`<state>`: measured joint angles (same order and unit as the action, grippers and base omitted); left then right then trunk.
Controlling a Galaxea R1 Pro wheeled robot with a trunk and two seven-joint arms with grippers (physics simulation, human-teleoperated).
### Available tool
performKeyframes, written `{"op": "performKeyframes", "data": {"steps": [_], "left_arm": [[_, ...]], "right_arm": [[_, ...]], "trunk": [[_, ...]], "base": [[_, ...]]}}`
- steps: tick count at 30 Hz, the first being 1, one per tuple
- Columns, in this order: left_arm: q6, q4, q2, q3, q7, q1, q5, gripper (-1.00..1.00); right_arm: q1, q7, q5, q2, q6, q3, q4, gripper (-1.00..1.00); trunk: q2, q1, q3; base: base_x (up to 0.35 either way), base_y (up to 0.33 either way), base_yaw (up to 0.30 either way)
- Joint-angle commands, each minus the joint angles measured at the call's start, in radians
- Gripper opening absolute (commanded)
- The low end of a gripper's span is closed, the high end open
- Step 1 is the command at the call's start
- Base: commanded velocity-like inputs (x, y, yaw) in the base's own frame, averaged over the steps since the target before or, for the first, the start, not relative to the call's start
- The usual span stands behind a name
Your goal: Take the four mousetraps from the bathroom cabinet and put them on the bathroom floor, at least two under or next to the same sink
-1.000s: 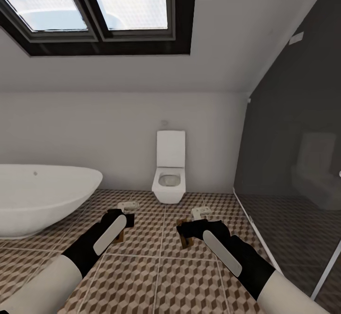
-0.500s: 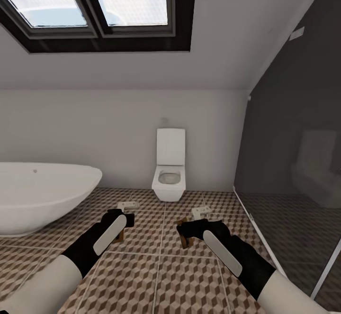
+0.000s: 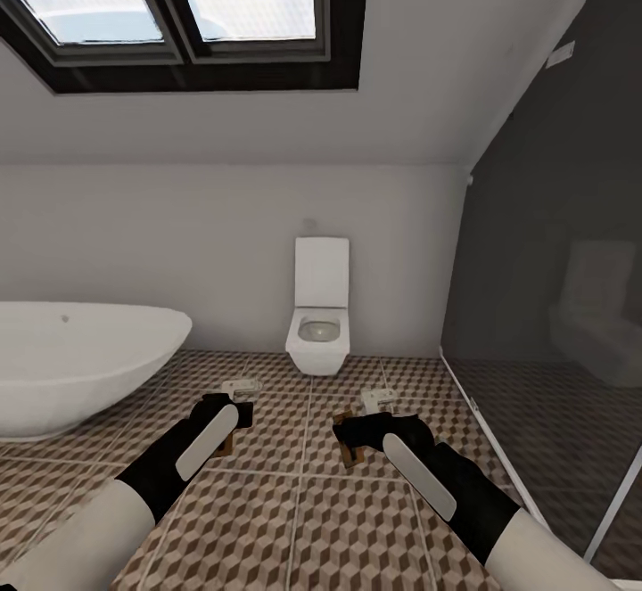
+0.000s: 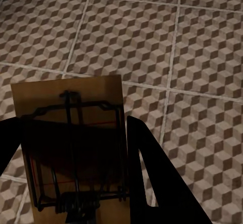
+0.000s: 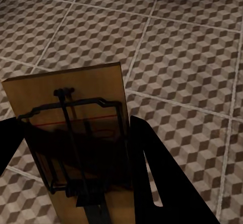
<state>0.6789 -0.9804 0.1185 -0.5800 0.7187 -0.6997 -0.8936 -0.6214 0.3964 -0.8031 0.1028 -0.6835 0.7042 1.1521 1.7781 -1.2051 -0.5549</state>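
Each of my grippers is shut on a mousetrap. In the left wrist view a brown wooden mousetrap (image 4: pixel 71 143) with black wire parts sits between the black fingers (image 4: pixel 149 178) of the left gripper (image 4: pixel 76 183). The right wrist view gives the same picture: a second mousetrap (image 5: pixel 76 133) clamped in the right gripper (image 5: pixel 76 183). From the head, the left gripper (image 3: pixel 234 414) and right gripper (image 3: pixel 355 432) hang side by side above the bathroom floor (image 3: pixel 294 502), with brown slivers of the traps (image 3: pixel 228 442) (image 3: pixel 346 453) below them. The cabinet and the sink are out of view.
A white bathtub (image 3: pixel 80 359) stands at the left. A white toilet (image 3: pixel 318 328) is against the far wall ahead. A dark glass shower wall (image 3: pixel 553 306) runs along the right. A skylight (image 3: pixel 178 12) is set in the sloped ceiling.
The whole picture has shifted slightly, so the camera has moved a little. Both arms hold their traps in the same pose.
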Motion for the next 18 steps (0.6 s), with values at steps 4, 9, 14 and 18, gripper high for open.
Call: {"op": "performKeyframes", "data": {"steps": [4,9,14,18], "left_arm": [[0.002,-0.003,0.001,-0.004,0.01,-0.001,-0.006,-1.0],[0.002,-0.007,0.001,-0.004,0.01,-0.001,-0.006,-1.0],[0.001,-0.009,0.001,-0.005,0.01,-0.001,-0.005,-1.0],[0.0,-0.01,0.001,-0.006,0.011,-0.001,-0.005,-1.0]], "right_arm": [[-0.001,0.01,-0.013,0.0,0.001,0.003,0.002,-1.0],[-0.001,0.01,-0.013,0.0,0.001,0.004,0.008,-1.0],[-0.001,0.01,-0.013,0.001,0.001,0.004,0.013,-1.0],[-0.001,0.01,-0.013,0.001,0.001,0.005,0.019,-1.0]], "trunk": [[0.029,-0.015,-0.014],[0.064,-0.035,-0.029],[0.099,-0.054,-0.045],[0.127,-0.069,-0.058]], "base": [[0.0,0.0,0.0],[0.0,0.0,0.0],[0.0,0.0,0.0],[0.0,0.0,0.0]]}}
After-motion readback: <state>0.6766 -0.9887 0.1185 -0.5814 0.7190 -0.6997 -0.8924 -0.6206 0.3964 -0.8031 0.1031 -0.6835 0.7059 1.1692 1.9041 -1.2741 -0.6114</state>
